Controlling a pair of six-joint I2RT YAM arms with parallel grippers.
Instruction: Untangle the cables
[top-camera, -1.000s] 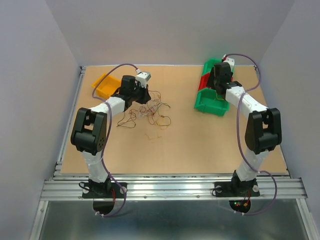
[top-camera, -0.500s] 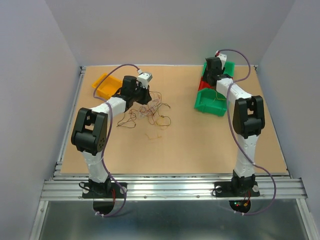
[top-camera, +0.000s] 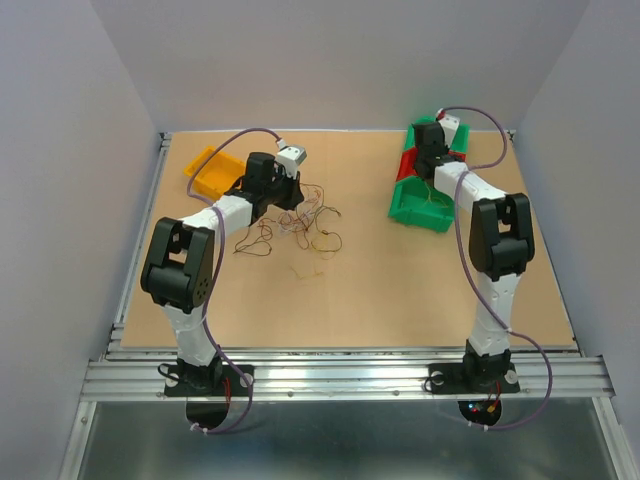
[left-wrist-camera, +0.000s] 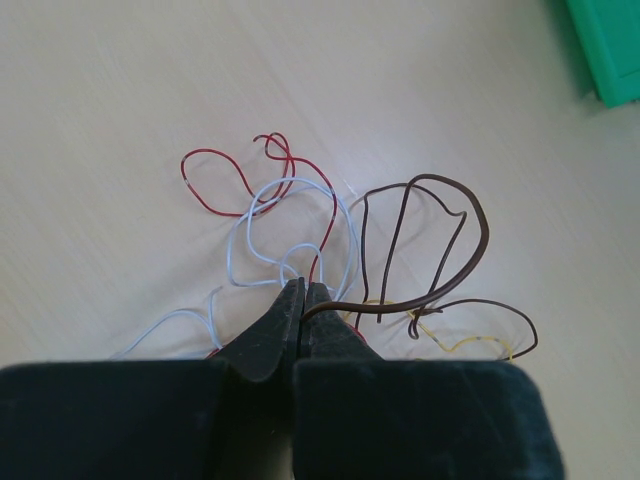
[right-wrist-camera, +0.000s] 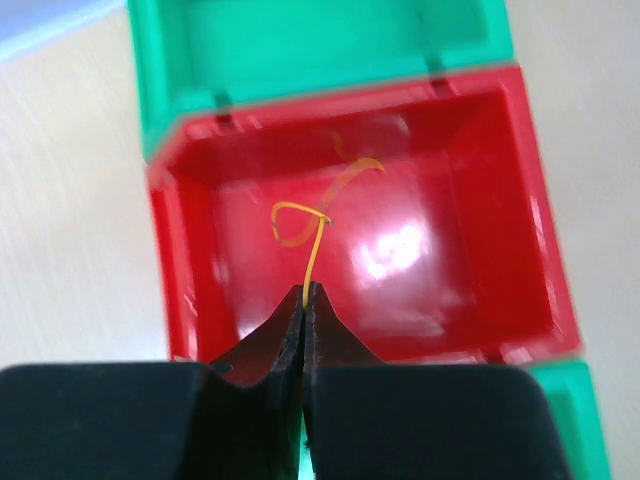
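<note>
Top view: the right gripper (top-camera: 429, 158) has been swinging in closer over the last second and is now hanging over the red bin (top-camera: 406, 169), well apart from the cables (top-camera: 300, 222) sprawling on the table (top-camera: 380, 290) beside the left gripper (top-camera: 290, 196). Left wrist: jaws pressing fully together, pinching a brown wire (left-wrist-camera: 470, 215) at its near end, with red, whitish and yellow loops lying loose beyond. Right wrist: jaws, wide a moment ago, now clamping shut on a yellow wire (right-wrist-camera: 312, 255) curling inside the red bin. Probably one strand is being sorted away from the clump.

Two arms (top-camera: 228, 210), four bins (top-camera: 405, 212), several cables (top-camera: 300, 222).
</note>
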